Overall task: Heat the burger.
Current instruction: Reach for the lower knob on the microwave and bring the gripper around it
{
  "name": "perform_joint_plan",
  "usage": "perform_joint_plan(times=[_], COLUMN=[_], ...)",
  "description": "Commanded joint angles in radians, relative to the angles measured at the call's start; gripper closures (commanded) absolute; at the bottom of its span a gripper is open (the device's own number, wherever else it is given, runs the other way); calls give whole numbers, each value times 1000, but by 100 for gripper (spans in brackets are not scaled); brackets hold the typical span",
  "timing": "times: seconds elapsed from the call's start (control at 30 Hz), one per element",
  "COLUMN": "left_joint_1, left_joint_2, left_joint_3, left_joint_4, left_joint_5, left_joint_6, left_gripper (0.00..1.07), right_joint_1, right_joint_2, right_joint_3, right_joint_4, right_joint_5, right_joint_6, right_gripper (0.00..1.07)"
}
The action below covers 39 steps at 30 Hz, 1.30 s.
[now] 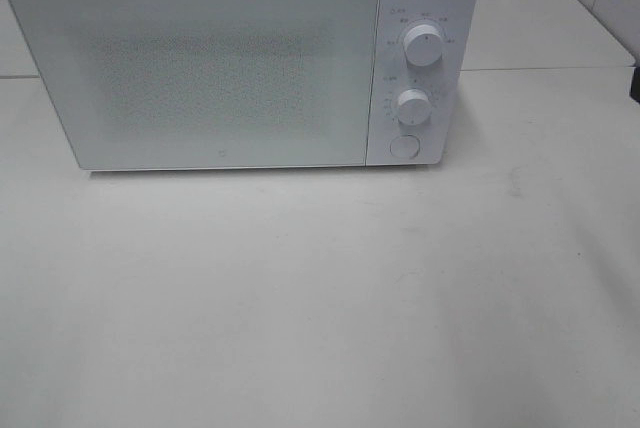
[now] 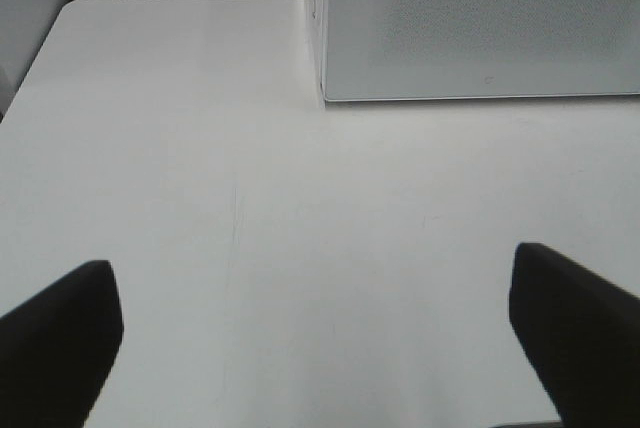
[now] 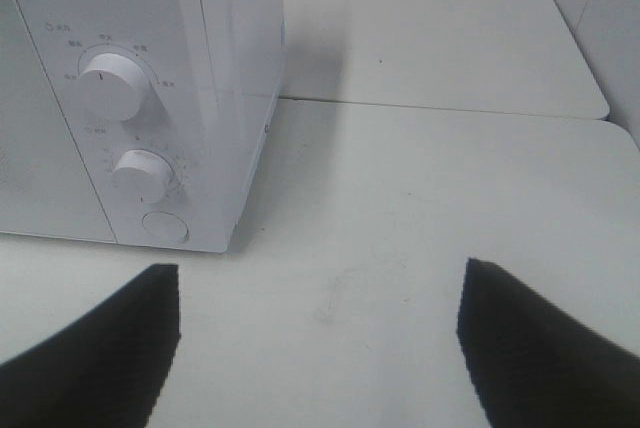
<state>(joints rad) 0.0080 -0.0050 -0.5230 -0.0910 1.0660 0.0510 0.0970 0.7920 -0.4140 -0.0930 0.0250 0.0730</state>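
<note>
burger: not seen in any view; spot, heading and long axis impossible to tell.
microwave [image 1: 452, 8]: white, standing square-on at the back of the desk [image 1: 320, 298], long side running left to right across the high view.
door [image 1: 210, 73]: shut, flush with the case; speckled grey pane, nothing readable behind it.
controls: on the right end of the front; upper knob [image 1: 424, 46] above lower knob [image 1: 412, 104], round button [image 1: 403, 145] under both, near the bottom corner.
left gripper [image 2: 312, 278]: hovering over bare desk in front of the microwave's left front corner, aimed forward and down toward that corner; jaws spread wide, nothing between them, touching nothing.
right gripper [image 3: 320, 278]: hovering over bare desk off the microwave's right front corner, aimed forward and down past the side wall, with knobs and button off to one side of its line; jaws well apart, nothing between them, touching nothing.
arms: seen only through the wrist views; joint pose impossible to tell.
second desk [image 3: 420, 28]: butted up behind the first, with the seam running out from beside the microwave's right flank.
desk surface: white, with faint scuff marks between the tips in both wrist views.
</note>
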Motion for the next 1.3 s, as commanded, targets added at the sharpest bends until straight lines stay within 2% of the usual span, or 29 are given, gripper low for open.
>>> perform_joint_plan(times=[0.03, 0.37, 0.63, 0.7, 0.73, 0.77, 0.83, 0.87, 0.93, 1.0, 1.03, 1.07, 1.1, 1.17, 1.2, 1.3], left_joint_1=[4, 4, 4, 4, 4, 4, 4, 4, 4, 4, 4, 4, 4, 4, 4, 4], left_joint_2=[-25, -25, -25, -25, -25, -25, -25, -25, -25, -25, -25, -25, -25, -25, -25, -25], left_joint_3=[0, 0, 0, 0, 0, 0, 0, 0, 0, 0, 0, 0, 0, 0, 0, 0], left_joint_4=[-6, -6, -6, -6, -6, -6, -6, -6, -6, -6, -6, -6, -6, -6, -6, -6], left_joint_5=[-4, -4, -4, -4, -4, -4, -4, -4, -4, -4, -4, -4, -4, -4, -4, -4], left_joint_6=[-6, -6, -6, -6, -6, -6, -6, -6, -6, -6, -6, -6, -6, -6, -6, -6], left_gripper=[9, 9, 9, 9, 9, 9, 9, 9, 9, 9, 9, 9, 9, 9, 9, 9], right_joint_1=[0, 0, 22, 57, 99, 99, 173, 173, 256, 277, 330, 330, 375, 393, 432, 478], right_joint_2=[46, 264, 382, 414, 447, 447, 503, 503, 547, 559, 588, 588, 612, 622, 647, 681], right_joint_3=[1, 1, 17, 38, 62, 62, 85, 85, 88, 88, 88, 88, 88, 88, 88, 88], right_joint_4=[3, 3, 35, 84, 165, 165, 312, 312, 454, 489, 574, 574, 650, 682, 751, 793], right_joint_5=[-74, -316, -474, -552, -630, -630, -729, -729, -804, -830, -889, -889, -944, -966, -1023, -1093], right_joint_6=[11, 98, 72, 12, -56, -56, -175, -175, -292, -318, -368, -368, -400, -411, -424, -424], right_gripper=[31, 31, 31, 31, 31, 31, 31, 31, 31, 31, 31, 31, 31, 31, 31, 31])
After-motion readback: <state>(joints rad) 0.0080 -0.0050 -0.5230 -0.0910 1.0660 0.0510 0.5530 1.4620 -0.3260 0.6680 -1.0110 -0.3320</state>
